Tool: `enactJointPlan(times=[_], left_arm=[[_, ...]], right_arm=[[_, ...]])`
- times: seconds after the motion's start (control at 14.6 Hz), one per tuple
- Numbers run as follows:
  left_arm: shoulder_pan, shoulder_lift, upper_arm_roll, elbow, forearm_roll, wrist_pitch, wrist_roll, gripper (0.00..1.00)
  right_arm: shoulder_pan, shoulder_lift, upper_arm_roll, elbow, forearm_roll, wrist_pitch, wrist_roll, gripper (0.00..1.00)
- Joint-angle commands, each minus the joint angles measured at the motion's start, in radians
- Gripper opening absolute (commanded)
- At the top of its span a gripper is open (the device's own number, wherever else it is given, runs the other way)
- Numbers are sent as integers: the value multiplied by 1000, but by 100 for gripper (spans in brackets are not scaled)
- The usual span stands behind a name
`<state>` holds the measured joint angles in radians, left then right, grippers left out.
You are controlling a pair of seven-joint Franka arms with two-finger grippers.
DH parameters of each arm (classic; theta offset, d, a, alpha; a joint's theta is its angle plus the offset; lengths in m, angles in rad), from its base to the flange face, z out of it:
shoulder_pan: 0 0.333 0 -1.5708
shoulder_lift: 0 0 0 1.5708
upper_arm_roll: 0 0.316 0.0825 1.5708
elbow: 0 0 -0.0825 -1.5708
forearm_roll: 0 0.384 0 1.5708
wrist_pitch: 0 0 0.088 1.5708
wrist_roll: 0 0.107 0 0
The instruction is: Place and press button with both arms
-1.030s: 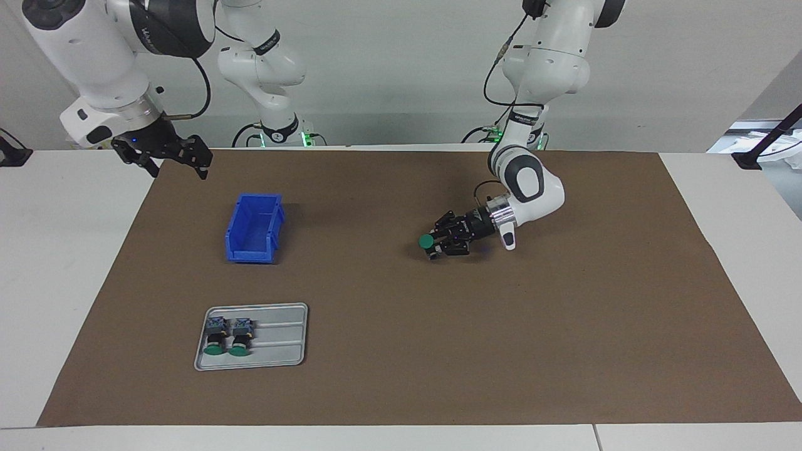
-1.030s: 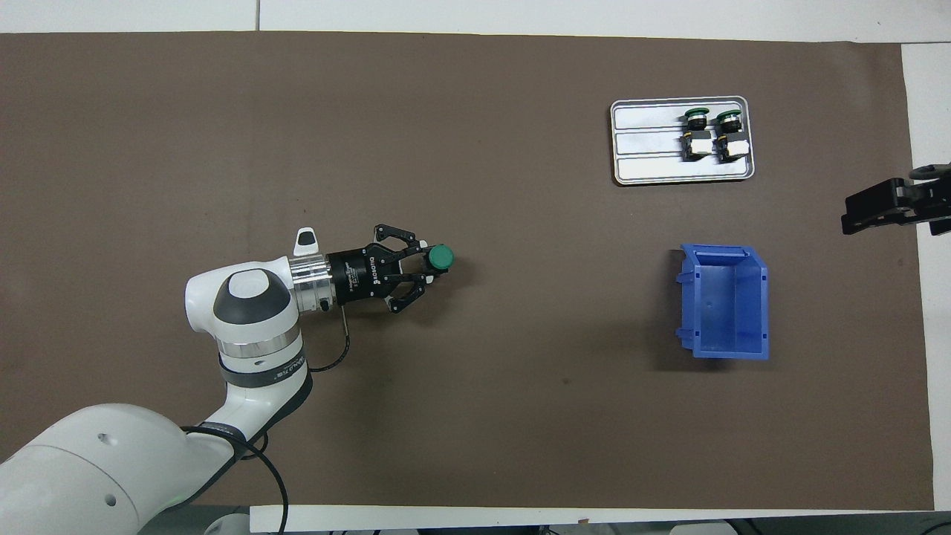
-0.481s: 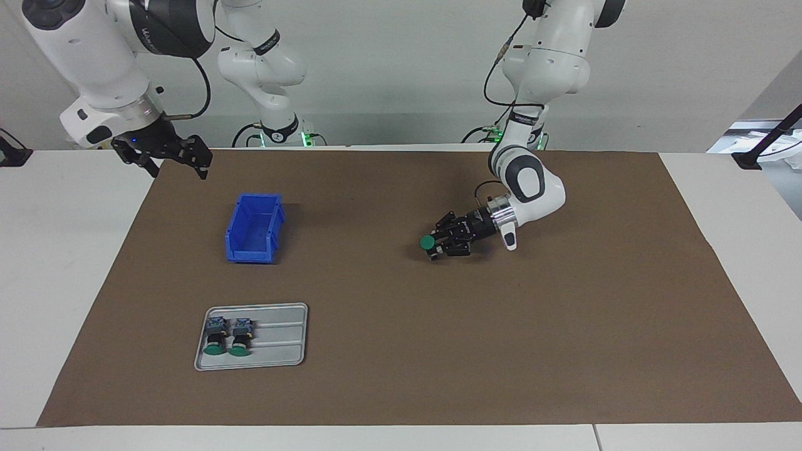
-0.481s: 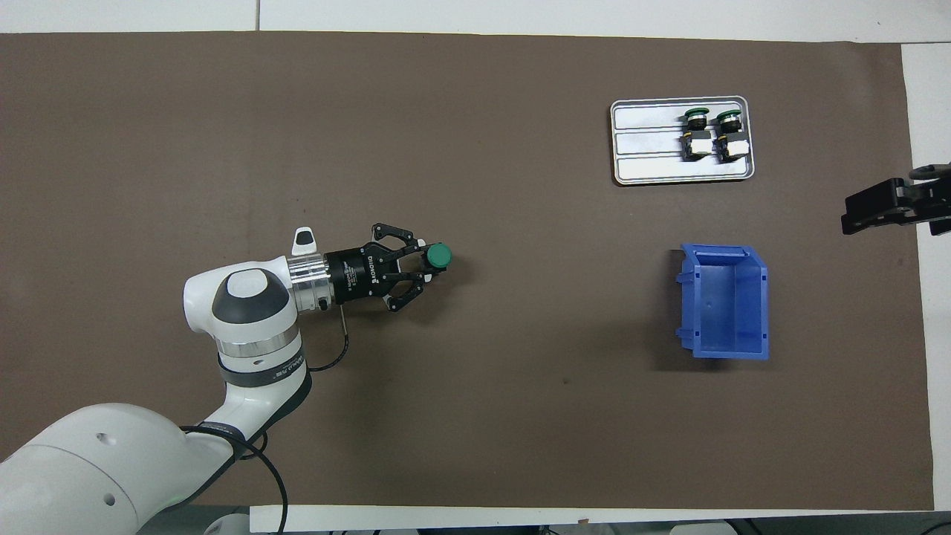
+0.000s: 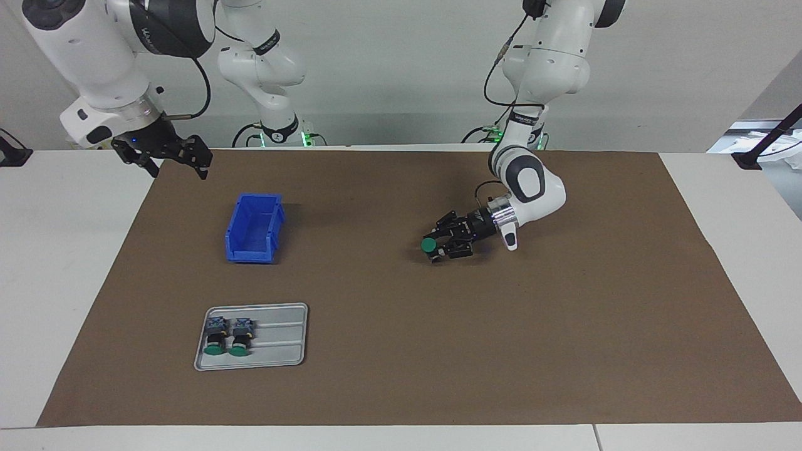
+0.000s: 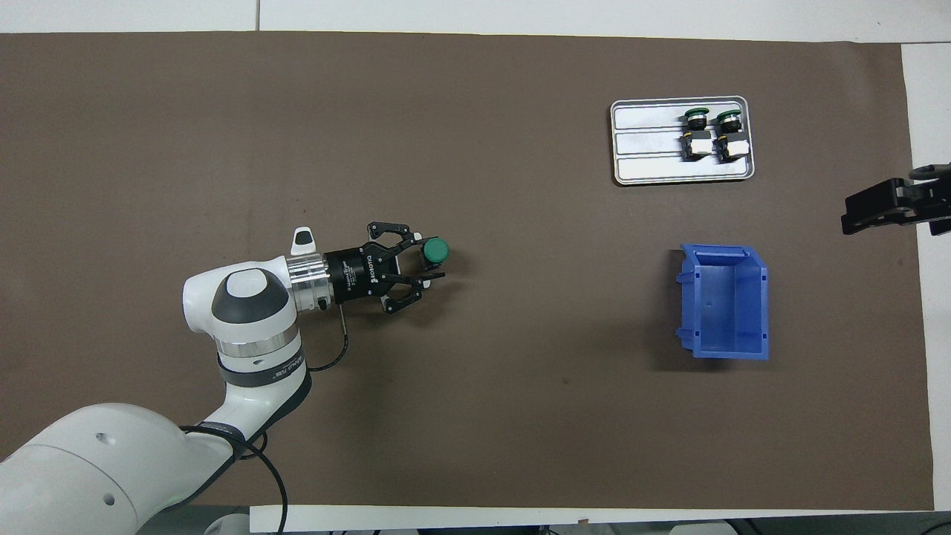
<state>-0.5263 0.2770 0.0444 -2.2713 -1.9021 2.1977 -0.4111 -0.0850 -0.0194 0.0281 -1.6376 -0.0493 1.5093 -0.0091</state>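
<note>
Placement looks about done. The small push-button with flat round green cap and black cylindrical body (image 6: pixel 435 251) sits on the brown mat covering the tabletop (image 5: pixel 564 351), roughly mid-table toward my left arm's end, and seems to rest on the mat rather than hang in a grip.

My left hand (image 6: pixel 422 264) is low at the button, fingers spread apart around it. One fingertip is just beside the cap; I cannot tell whether it touches. I judge this to be the release.

Left to do: the press. I take it that one hand steadies the body while the other pushes the cap.

My right hand (image 5: pixel 177 156) waits in the air over the mat's edge at the right arm's end, by the bin. It holds nothing. Its fingers stand wide.

Containers:
- Open blue plastic bin (image 5: pixel 233 248): nothing visible in it.
- Flat grey metal tray with ridges (image 5: pixel 282 338), farther from me than the bin: two more green-capped buttons (image 5: pixel 227 334) lying side by side at one end, caps pointing away from me. Rest of the tray is bare.

Risk, my judgement: the button may tip as the fingers clear.
</note>
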Motion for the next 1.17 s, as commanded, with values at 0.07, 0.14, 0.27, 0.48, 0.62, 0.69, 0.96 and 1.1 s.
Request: enactJointPlan(times=[0.07, 0.14, 0.27, 0.48, 0.62, 0.69, 0.96, 1.1], left_arm=[[-6, -10, 5, -8, -18, 13, 14, 100], [-6, -10, 5, -8, -18, 11, 14, 100], [-1, -10, 5, -8, -18, 10, 11, 100], [0, -27, 8, -7, -14, 14, 0, 100], [2, -51, 9, -8, -6, 36, -43, 100], [-1, -79, 9, -13, 1, 84, -48, 100], [-9, -133, 9, -17, 18, 192, -58, 100], [0, -160, 9, -22, 84, 201, -60, 100]], right_arm=[[-9, -14, 3, -11, 17, -1, -17, 99], [-9, -14, 3, -11, 17, -1, -17, 99], [-9, -14, 4, -11, 17, -1, -17, 99], [-9, -14, 3, -11, 17, -1, -17, 99], [-9, -14, 4, -11, 17, -1, -17, 99], [-9, -14, 4, -11, 17, -1, -17, 99], [-9, -14, 4, -11, 17, -1, -17, 99], [-9, -14, 4, -11, 17, -1, -17, 99]])
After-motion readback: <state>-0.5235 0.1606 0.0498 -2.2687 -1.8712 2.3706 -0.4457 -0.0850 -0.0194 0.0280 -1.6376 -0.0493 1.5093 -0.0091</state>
